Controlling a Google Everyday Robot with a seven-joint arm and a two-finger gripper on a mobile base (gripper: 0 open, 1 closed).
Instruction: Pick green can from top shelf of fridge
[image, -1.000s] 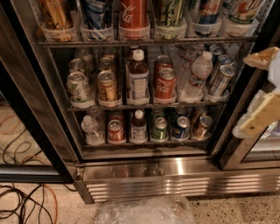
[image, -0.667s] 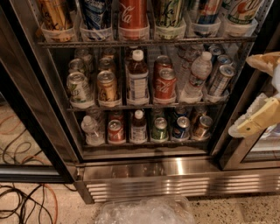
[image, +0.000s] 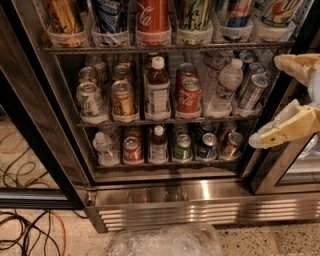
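**Gripper at right edge, empty-handed**

Gripper (image: 265, 102) is at the right edge of view, in front of the right door frame of the fridge (image: 165, 200), level with the middle rack. Its two tan fingers (image: 292, 127) are spread wide with nothing between them, touching no can.

Green can (image: 194, 14) is up and left of the gripper, upright in a white cup holder on the top shelf (image: 165, 48); its top is cut off by the frame. Red Coca-Cola can (image: 152, 15) is one holder further left. Water bottle (image: 226, 85) and a tilted silver can (image: 252, 91) on the middle rack are just left of the gripper. Cables (image: 30, 230) lie on the floor far down-left, and crumpled clear plastic (image: 165, 242) lies below-left.
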